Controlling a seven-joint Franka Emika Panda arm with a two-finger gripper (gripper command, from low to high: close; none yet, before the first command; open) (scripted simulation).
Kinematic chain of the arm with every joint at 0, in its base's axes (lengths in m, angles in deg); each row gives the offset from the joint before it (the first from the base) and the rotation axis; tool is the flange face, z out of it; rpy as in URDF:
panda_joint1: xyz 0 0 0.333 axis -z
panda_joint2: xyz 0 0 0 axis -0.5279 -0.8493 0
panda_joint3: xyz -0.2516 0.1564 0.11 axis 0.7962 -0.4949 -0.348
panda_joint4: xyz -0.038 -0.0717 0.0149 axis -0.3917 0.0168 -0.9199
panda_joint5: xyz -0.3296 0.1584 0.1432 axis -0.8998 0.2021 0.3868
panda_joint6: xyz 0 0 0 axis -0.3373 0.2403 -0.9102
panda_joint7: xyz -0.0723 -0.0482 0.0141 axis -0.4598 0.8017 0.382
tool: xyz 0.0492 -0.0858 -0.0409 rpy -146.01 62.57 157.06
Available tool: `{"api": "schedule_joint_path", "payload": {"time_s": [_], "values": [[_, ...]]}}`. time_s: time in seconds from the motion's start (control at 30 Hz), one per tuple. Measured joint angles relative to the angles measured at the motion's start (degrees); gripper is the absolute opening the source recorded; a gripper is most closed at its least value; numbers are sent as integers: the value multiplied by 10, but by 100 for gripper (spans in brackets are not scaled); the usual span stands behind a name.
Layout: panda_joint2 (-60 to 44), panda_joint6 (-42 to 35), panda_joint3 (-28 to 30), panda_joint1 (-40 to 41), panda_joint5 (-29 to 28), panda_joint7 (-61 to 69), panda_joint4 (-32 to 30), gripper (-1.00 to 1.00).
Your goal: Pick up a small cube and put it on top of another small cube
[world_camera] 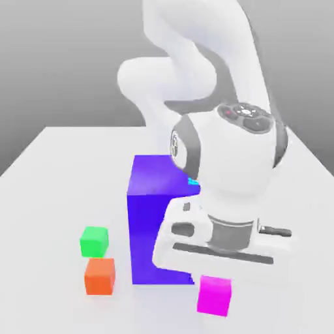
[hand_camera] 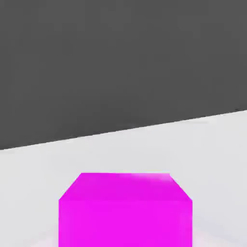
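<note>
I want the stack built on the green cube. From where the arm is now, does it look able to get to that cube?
Probably yes. The green cube sits in the open on the table with nothing on top of it; the orange cube lies just beside it. The tall blue block stands between it and the arm, so going over looks safest.

The small cube [world_camera: 214, 295] at the lower right of the exterior view is plain magenta, without pattern; in the hand view [hand_camera: 125, 210] its top face looks slightly paler. The big block [world_camera: 151, 222] in the middle is deep blue-purple. At lower left, a green cube [world_camera: 94, 241] sits above an orange-red cube [world_camera: 100, 276]. The table [world_camera: 52, 196] is pale grey-white. The arm [world_camera: 228, 163] is white with grey joints, and a tiny cyan speck, perhaps a marking, shows beside it.
</note>
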Motion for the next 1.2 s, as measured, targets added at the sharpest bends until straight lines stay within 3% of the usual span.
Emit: {"api": "schedule_joint_path", "payload": {"time_s": [0.17,0.4,0.7,0.73,0.97,1.2], "values": [[99,12,51,109,17,-43,-103,-100],[232,31,120,184,66,-87,-249,-100],[96,175,136,189,109,-79,-274,-100],[83,188,134,187,118,-73,-273,100],[83,187,131,198,119,-73,-273,100],[214,62,116,219,79,-99,-280,100]]}}
